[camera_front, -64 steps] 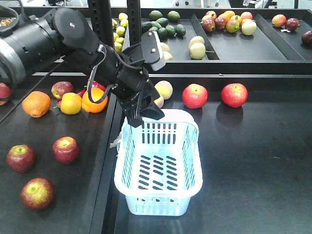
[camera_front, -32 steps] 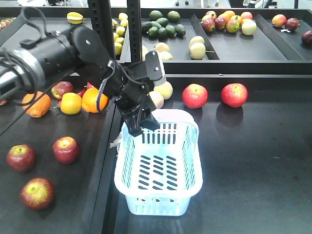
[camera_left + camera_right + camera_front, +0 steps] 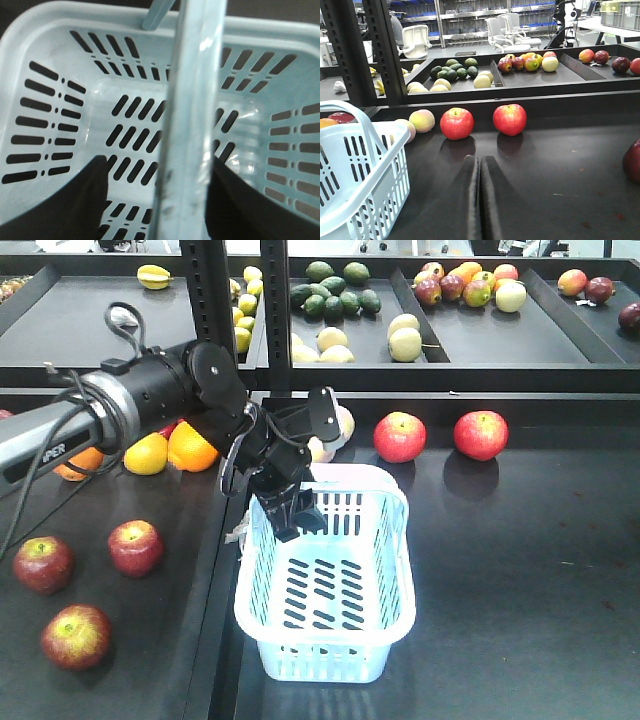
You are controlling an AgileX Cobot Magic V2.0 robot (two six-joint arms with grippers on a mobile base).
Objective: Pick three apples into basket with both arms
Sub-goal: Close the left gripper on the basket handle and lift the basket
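Pale blue basket [image 3: 322, 658] is sitting on a black desk [image 3: 520, 570]. A black arm [image 3: 150, 395] is reaching in from the left, and the left end effector [image 3: 297, 524] is hanging over the basket's far left corner. Its fingers [image 3: 65, 205] are standing apart, with the hoop handle [image 3: 190, 110] running between them. Three dark red apples [image 3: 42, 564] [image 3: 135, 546] [image 3: 76, 636] are lying left of the basket, well apart from it. The right end effector [image 3: 480, 161] is pointing across the desk beside the basket, fingers pressed together.

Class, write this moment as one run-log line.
left hand open, astride handle | right hand shut, empty | basket empty
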